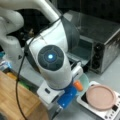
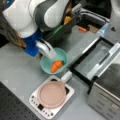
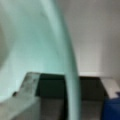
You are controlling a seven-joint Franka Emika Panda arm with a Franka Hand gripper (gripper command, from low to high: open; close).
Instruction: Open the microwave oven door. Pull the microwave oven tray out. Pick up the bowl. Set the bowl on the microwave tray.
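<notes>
Closest to the wrist camera, the thin rim of the bowl (image 3: 71, 62), judged light, stiff and slippery, is seen between the fingers of the tool (image 2: 47, 51), clenched on it near the table middle.

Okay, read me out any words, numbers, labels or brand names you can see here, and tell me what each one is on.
No text can be read in any view.
The white square base under the pink dish has small dark marks along its edge, too blurred to read.
The microwave oven has round knobs on its black panel, with no legible labels.
The gripper is at the bowl, and neither shows any lettering.
</notes>
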